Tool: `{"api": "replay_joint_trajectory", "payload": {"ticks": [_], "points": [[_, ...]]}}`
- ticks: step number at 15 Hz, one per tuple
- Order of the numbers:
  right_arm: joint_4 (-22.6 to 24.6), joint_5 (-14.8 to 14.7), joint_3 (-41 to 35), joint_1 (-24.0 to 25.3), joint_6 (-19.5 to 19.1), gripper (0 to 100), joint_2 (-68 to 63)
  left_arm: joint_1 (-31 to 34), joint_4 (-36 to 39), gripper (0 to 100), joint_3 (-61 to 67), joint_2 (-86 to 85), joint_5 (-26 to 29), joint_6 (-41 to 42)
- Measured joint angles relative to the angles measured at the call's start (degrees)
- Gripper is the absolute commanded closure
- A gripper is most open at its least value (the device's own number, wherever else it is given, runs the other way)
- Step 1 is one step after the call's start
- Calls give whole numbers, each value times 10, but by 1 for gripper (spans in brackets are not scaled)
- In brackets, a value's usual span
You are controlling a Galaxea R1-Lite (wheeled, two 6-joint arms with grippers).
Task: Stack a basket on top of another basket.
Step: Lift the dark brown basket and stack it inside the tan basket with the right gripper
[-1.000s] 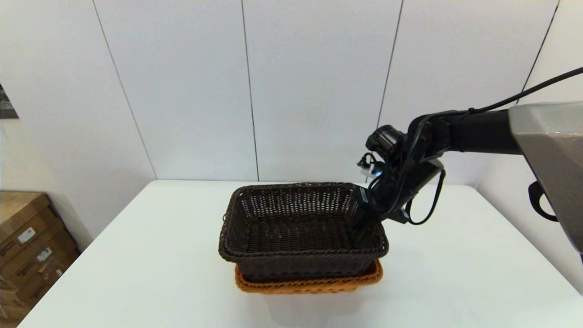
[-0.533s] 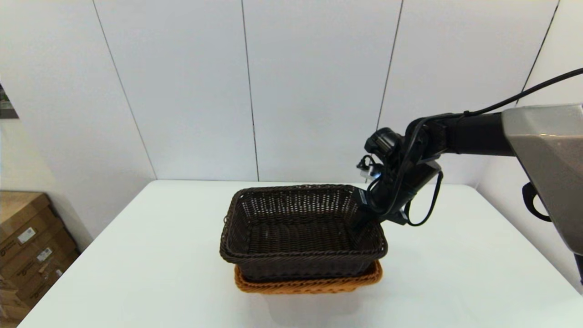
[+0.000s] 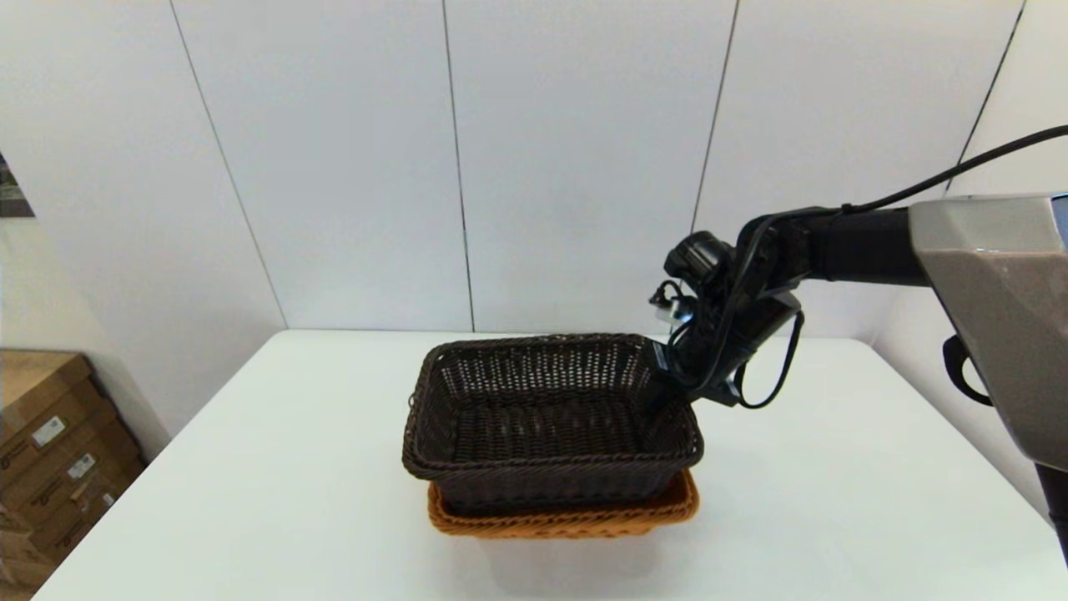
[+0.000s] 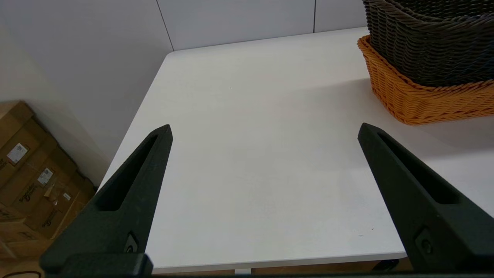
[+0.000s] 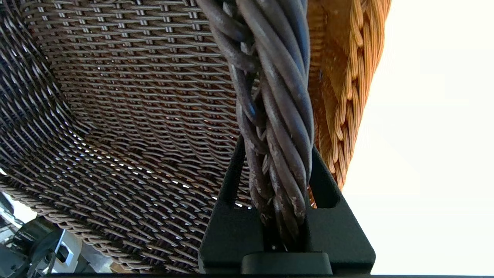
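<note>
The dark brown basket (image 3: 542, 417) sits nested in the orange-tan basket (image 3: 567, 522) at the middle of the white table, its right side slightly raised. My right gripper (image 3: 667, 388) reaches down from the right and is shut on the dark basket's braided right rim (image 5: 278, 116), one finger inside and one outside. The right wrist view shows the orange basket's rim (image 5: 347, 77) just beside that grip. My left gripper (image 4: 264, 131) hangs open and empty over the table's near left part, with both baskets (image 4: 428, 42) (image 4: 424, 100) off to its side.
The white table (image 3: 250, 467) stretches out left and right of the baskets. Cardboard boxes (image 3: 50, 451) stand on the floor beyond its left edge, also seen in the left wrist view (image 4: 31, 181). A panelled wall rises right behind the table.
My right arm has drawn slightly left and back, still holding the rim. The dark basket is still in about the same place, and the orange basket beneath barely moved.
</note>
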State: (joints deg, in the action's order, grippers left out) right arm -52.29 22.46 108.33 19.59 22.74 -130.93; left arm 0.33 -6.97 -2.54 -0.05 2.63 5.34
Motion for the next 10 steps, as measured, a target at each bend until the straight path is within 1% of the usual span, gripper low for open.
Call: {"api": "replay_joint_trajectory", "payload": {"ticks": [10], "points": [[-2, 0, 0, -5, -2, 100, -9, 0, 0, 0, 0, 0, 0, 0]]}}
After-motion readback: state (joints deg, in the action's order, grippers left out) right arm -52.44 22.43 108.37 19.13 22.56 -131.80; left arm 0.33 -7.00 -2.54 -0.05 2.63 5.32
